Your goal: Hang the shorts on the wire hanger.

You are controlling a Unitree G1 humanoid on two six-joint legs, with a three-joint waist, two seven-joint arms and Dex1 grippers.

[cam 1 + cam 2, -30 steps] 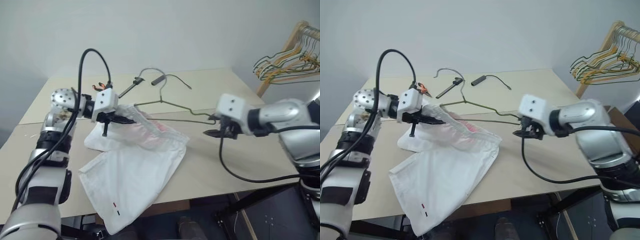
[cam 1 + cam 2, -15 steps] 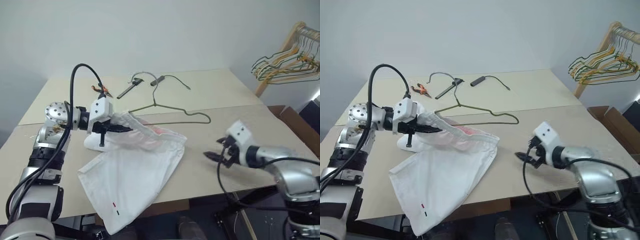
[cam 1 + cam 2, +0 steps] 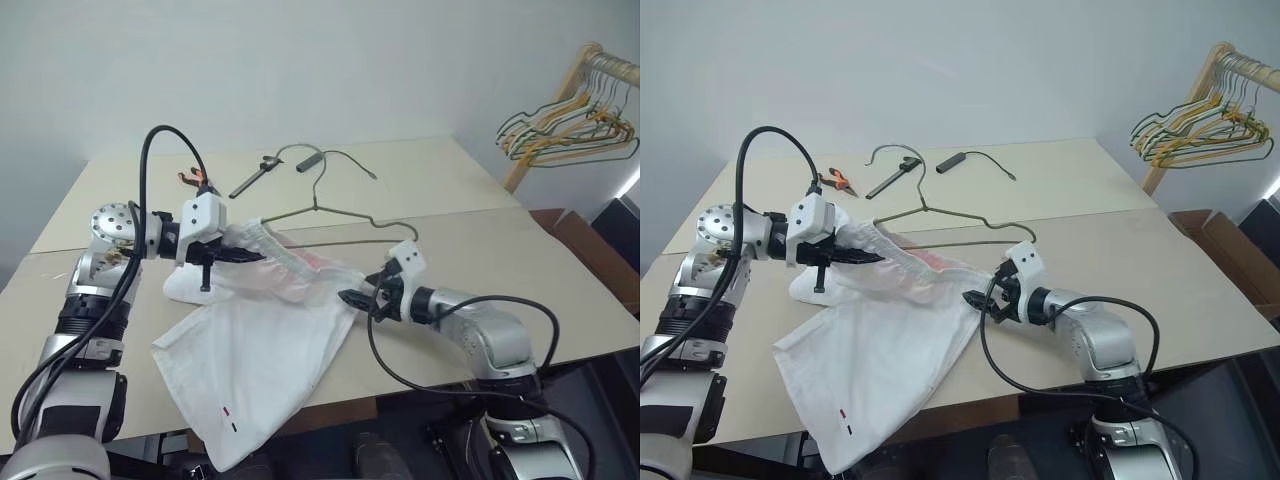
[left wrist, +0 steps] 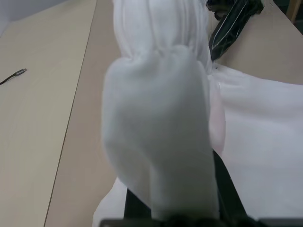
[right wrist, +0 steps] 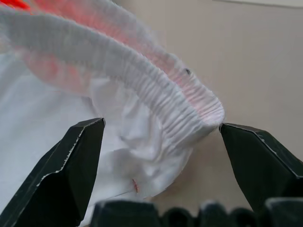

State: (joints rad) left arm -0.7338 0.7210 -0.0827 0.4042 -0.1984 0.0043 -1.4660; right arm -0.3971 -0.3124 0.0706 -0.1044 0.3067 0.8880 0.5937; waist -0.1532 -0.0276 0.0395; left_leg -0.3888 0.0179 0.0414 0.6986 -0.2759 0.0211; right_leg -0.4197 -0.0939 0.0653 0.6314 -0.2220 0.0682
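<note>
Within the last second the right tool (image 3: 978,297) had been lowered, jaws wide, to the free waistband end of the shorts (image 3: 895,340) on the desk (image 3: 1160,270). The left tool (image 3: 245,255) was kept clamped on the other end. The wire hanger (image 3: 955,222) lay behind, ungripped, so a spread for threading seemed next.

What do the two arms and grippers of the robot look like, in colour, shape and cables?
Both arms are rounded silver-grey shells with black bands at the joints. A white box-shaped module sits at each wrist. The left gripper and the right gripper each have two black, pointed, wedge-shaped fingers. A thick black cable arches in a loop above the left arm; another hangs in a loop below the right arm.
</note>
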